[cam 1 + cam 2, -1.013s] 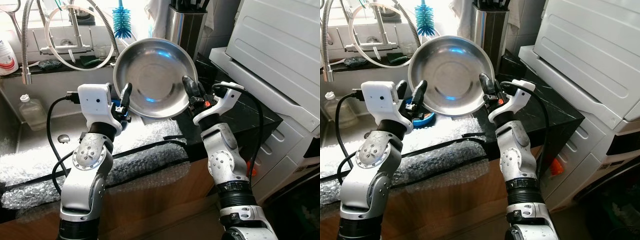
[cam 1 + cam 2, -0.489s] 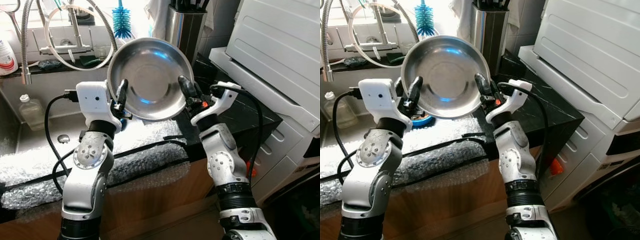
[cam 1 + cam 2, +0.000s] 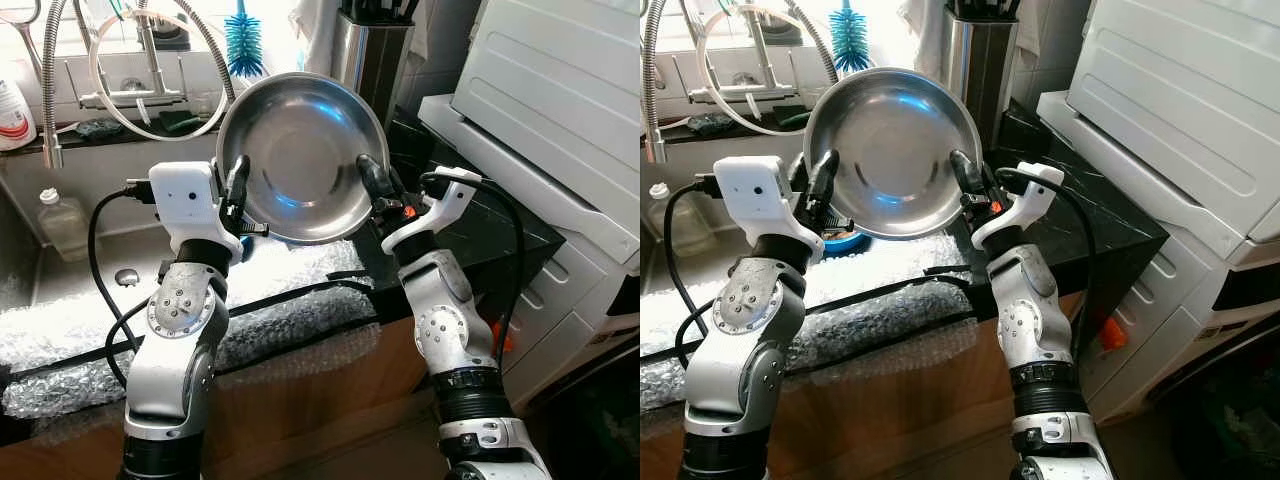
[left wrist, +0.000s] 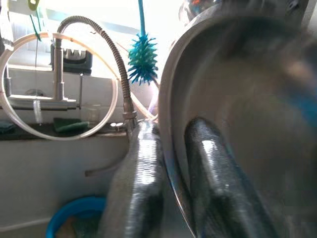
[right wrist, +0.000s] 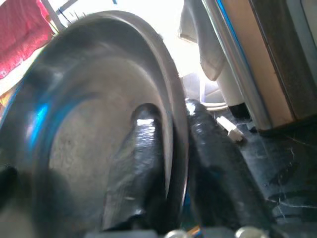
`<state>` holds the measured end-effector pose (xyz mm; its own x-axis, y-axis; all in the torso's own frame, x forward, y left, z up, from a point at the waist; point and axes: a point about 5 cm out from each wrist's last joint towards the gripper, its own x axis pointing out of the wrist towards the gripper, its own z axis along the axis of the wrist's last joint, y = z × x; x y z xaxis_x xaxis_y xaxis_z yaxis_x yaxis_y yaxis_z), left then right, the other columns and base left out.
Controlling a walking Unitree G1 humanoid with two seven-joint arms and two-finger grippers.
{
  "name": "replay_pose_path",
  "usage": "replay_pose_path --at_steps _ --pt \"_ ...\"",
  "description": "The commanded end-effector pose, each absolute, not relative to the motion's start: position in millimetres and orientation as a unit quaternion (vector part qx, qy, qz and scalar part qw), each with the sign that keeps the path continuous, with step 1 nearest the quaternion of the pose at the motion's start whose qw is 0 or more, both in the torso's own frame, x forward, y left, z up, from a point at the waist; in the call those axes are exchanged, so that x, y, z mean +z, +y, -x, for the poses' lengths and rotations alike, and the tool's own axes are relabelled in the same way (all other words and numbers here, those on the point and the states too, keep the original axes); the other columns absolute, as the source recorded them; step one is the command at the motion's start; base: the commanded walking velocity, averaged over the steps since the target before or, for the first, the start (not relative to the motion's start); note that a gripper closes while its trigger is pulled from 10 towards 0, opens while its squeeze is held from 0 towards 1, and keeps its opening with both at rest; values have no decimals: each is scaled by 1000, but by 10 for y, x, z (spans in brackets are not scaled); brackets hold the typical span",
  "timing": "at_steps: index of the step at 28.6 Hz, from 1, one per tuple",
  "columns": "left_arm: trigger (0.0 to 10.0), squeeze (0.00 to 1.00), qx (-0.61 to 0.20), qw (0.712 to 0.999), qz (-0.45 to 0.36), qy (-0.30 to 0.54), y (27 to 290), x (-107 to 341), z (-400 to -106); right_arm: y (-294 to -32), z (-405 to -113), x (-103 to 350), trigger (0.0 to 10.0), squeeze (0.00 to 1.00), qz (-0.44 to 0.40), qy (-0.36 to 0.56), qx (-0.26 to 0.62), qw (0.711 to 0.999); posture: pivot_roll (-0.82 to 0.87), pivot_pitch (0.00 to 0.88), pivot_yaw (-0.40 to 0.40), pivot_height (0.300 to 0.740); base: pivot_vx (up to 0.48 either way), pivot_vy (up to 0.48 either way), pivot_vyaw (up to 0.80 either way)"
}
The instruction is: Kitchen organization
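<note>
bowl (image 3: 300, 155) held up on edge between both hands, hollow side facing the robot | left hand (image 3: 236, 190) clamped on its left rim | right hand (image 3: 372, 185) clamped on its right rim | both equally near | sink (image 3: 90, 270) below, left of hands; desk (image 3: 470, 225) right

Two silver jointed arms with round screwed elbow housings, white boxy wrist modules, black looping cables, long glossy black fingers (image 4: 141, 188), orange-red marking at right wrist
</note>
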<state>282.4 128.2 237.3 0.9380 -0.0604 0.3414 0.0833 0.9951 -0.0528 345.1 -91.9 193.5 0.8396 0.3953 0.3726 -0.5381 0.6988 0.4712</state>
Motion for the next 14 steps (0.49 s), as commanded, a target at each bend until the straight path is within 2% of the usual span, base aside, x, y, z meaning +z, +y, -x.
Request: replay_pose_path --at_steps 1,5,6,7,8,14 --pt "0 0 -55 984 26 -168 1208 2368 -2843 -869 -3432 2023 10000 0 -278 -133 274 911 15 0 -94 740 0 0 0" --pt "0 0 -52 983 26 -173 1212 2385 -2844 -864 -3432 2020 10000 0 -280 -133 276 910 16 0 -93 740 0 0 0" --pt "0 0 -51 983 26 -174 1216 2388 -2844 -863 -3431 2021 10000 278 -282 -133 277 909 16 0 -93 740 0 0 0" --pt "0 0 -50 983 26 -175 1221 2391 -2845 -863 -3432 2020 10000 278 -282 -133 277 909 17 0 -93 740 0 0 0" --pt "0 0 -47 983 27 -176 1228 2395 -2846 -864 -3434 2020 10000 1000 -283 -132 276 909 18 0 -93 740 0 0 0" --pt "0 0 -38 982 34 -182 1254 2416 -2850 -864 -3440 2023 10000 1000 -284 -132 275 909 18 0 -94 740 0 0 0"
